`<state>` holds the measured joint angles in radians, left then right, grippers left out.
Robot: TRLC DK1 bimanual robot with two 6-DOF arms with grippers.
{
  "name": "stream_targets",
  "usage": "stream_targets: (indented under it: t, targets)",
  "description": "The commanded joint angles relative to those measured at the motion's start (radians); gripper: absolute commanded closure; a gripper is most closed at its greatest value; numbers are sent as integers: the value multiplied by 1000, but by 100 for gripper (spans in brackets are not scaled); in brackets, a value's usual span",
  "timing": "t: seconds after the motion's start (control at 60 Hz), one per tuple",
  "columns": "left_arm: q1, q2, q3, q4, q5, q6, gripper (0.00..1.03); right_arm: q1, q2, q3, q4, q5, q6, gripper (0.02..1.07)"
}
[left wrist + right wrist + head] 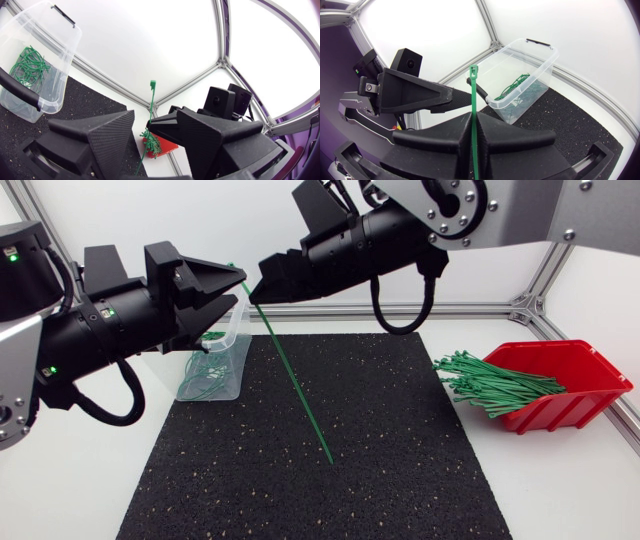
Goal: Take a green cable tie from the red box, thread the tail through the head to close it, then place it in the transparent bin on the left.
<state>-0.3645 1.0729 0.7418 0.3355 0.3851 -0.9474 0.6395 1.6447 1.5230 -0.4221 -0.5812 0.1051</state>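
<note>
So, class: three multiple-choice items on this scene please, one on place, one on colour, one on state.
1. Where is the red box relative to the mat? A on its middle; B past its right edge; C past its left edge.
2. The mat's colour? A black; B blue; C white.
3. The right gripper is: A open; B shut on the cable tie; C shut, empty.
B, it sits off the mat's right side; A, dark speckled surface; B, both fingers pinch the tie.
</note>
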Motion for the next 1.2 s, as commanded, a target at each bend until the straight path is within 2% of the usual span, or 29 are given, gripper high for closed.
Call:
stream_targets:
  t: [0.0, 0.217, 0.283, 0.4, 0.467, 0.65, 0.767, 0.983, 1.183]
  targets:
    - [12, 12, 19, 16, 6, -36, 53, 5, 17, -27, 5, -12, 21, 98]
    - [12, 13, 22, 8, 9, -36, 53, 11, 27, -32, 2, -14, 19, 98]
    - [15, 13, 21, 5, 12, -36, 57, 14, 33, -32, -1, -17, 19, 98]
    - [15, 13, 21, -1, 14, -36, 58, 19, 35, -32, -3, -17, 19, 98]
    - [15, 13, 19, -3, 14, -37, 63, 22, 33, -30, -7, -17, 19, 98]
    - [16, 13, 13, -9, 15, -36, 63, 25, 32, -32, -7, -16, 18, 98]
    - [21, 13, 13, -16, 15, -37, 70, 25, 30, -32, -7, -14, 18, 98]
    - [19, 10, 11, -27, 14, -37, 70, 32, 27, -35, -14, -6, 15, 98]
    - [24, 9, 10, -29, 14, -39, 75, 34, 24, -38, -15, -2, 13, 98]
